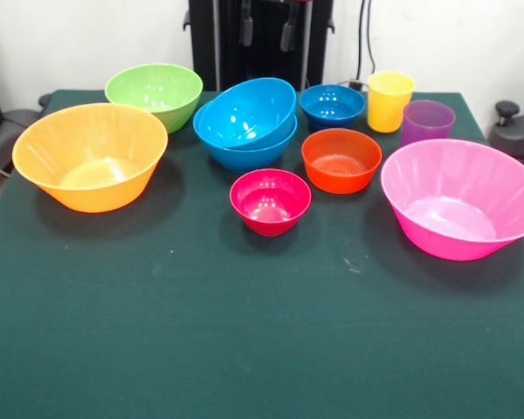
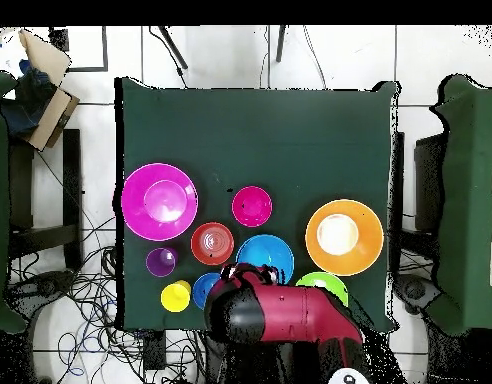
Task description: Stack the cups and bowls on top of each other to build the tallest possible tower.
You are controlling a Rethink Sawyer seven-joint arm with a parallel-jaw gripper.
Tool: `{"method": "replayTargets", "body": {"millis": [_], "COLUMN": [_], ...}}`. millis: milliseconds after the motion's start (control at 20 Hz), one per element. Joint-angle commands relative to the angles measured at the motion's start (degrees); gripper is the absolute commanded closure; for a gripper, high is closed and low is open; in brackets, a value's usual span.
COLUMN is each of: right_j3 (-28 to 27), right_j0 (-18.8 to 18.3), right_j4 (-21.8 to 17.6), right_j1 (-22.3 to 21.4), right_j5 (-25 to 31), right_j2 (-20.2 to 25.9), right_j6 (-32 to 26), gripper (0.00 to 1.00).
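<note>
Crowding the green table (image 1: 262, 349): bowls (image 1: 341, 160), cups (image 1: 389, 101), arm (image 2: 280, 315) overhead.

Red and black arm (image 2: 280, 315) reaching out over the bowls, gripper (image 1: 266, 26) hanging high, fingers' state unclear

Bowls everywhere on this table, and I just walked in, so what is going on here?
Nothing is being handled right now. The robot arm is reaching over the bowls on its own side of the table. One light blue bowl sits tilted inside the other light blue bowl; that is the only stacking so far. The large orange bowl, pink bowl, green bowl, dark blue bowl, orange-red bowl, crimson bowl, yellow cup and purple cup stand separately.
</note>
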Motion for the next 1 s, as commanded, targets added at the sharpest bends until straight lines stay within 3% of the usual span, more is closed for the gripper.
{"method": "replayTargets", "body": {"millis": [50,150,200,550,1000], "right_j3": [2.4,2.7,3.1,2.0,1.1], "right_j0": [-0.2,-0.8,-1.1,-1.7,0.2], "right_j4": [0.3,0.4,0.5,-0.1,-2.6], "right_j1": [2.0,1.8,1.7,3.1,8.9], "right_j5": [3.2,2.2,0.7,3.0,-4.5], "right_j2": [5.9,6.2,6.2,7.3,5.0], "right_j6": [1.1,1.3,2.2,0.5,4.1], "gripper": [0.0,0.0,1.0,1.0,1.0]}}
